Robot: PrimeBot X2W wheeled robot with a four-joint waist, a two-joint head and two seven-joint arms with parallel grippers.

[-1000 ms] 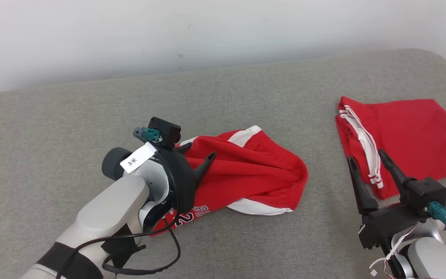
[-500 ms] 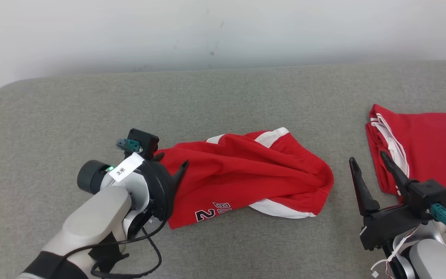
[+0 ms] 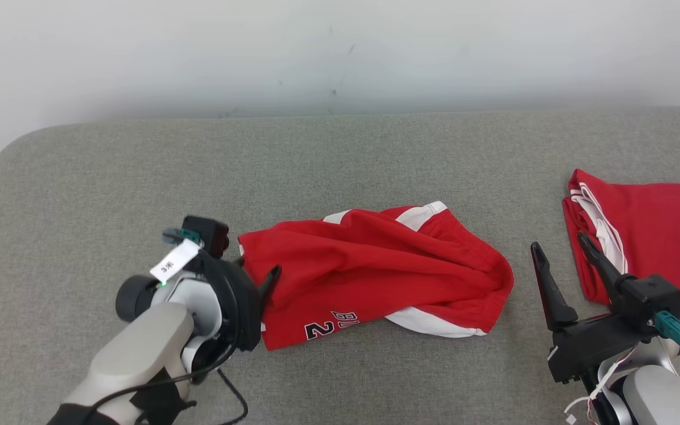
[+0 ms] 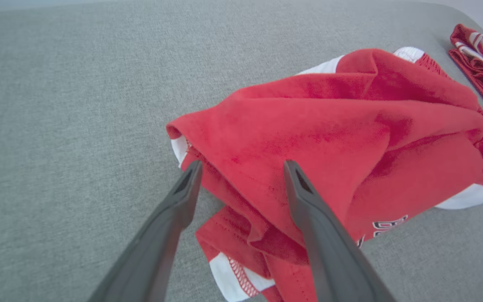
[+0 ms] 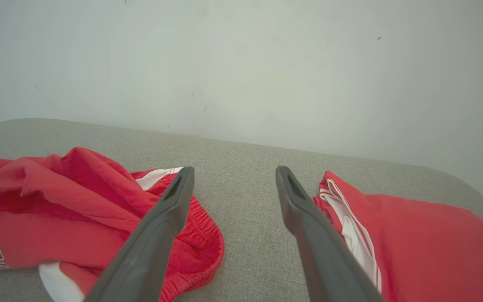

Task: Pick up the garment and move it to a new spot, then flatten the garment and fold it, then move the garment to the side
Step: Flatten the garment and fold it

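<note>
Head view: garment (image 3: 375,265) = red shorts with white trim, lying crumpled mid-cushion (image 3: 139,177), a bit left of centre. Dark lettering (image 3: 331,323) on its near edge, waistband bunched at the right end. Not flattened, not folded.

Left gripper (image 3: 257,268) is at the garment's left end, fingers spread wide, nothing clamped. Left wrist view: one finger is over the red cloth and the other is at the cloth's left corner, over bare grey. The corner of the fabric sits in the gap. Can't tell if the tips touch the cloth or hang just above it. White hem shows under the fold near the fingers.

Right gripper (image 3: 558,242) is low right, fingers pointing up, also spread wide and empty. It hovers over bare cushion between the garment and a second piece (image 3: 659,224), and looks clear of both. Right wrist view agrees: garment left of the fingers, second piece right of them, grey strip between.

Second piece: red with white stripes, folded flat at the cushion's right side, well apart from the garment, partly cut off by the frame.

White wall (image 3: 316,47) behind the cushion, a few small marks on it. White tag (image 3: 173,261) on the left wrist.
</note>
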